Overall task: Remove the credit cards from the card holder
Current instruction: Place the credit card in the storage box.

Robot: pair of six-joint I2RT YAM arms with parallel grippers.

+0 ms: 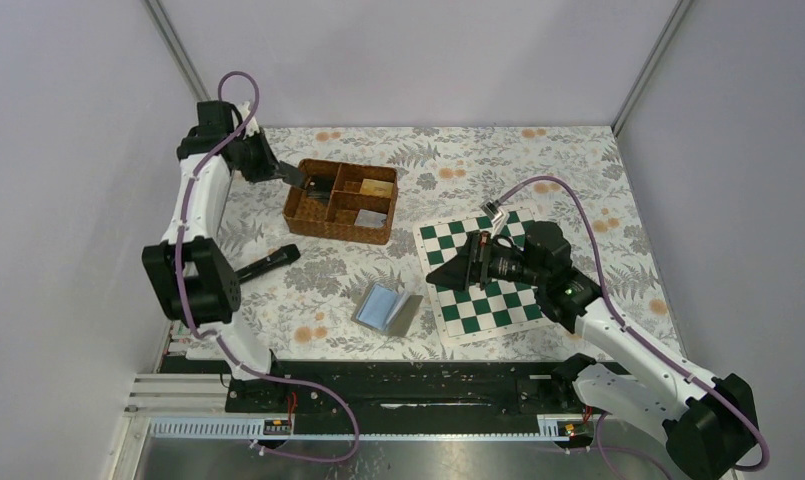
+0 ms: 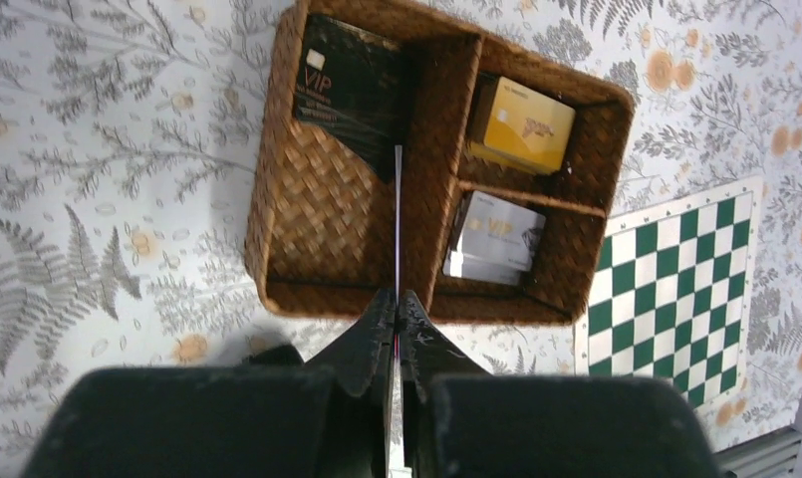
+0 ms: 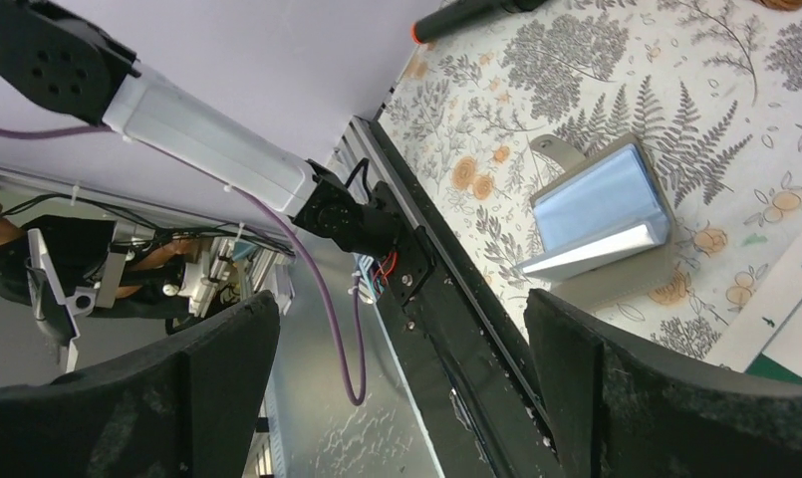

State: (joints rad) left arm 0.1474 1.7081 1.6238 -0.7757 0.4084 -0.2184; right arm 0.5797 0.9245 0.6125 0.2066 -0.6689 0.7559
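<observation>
The card holder (image 1: 386, 307) lies open on the table, light blue inside, grey flap to its right; it also shows in the right wrist view (image 3: 601, 209). My left gripper (image 1: 292, 173) is shut on a thin card (image 2: 398, 219), seen edge-on, above the left compartment of the brown wicker basket (image 2: 322, 199). That gripper (image 2: 398, 297) shows in its wrist view with its jaws pressed on the card. My right gripper (image 1: 446, 273) hovers open and empty over the chessboard's left edge, right of the card holder; in its wrist view (image 3: 401, 299) nothing is between its fingers.
The basket (image 1: 308, 222) holds a black VIP card (image 2: 347, 85), a yellow card (image 2: 521, 124) and silver cards (image 2: 496, 234). A green-and-white chessboard (image 1: 498, 310) lies at the right. A black flashlight (image 1: 268, 263) lies left of the card holder.
</observation>
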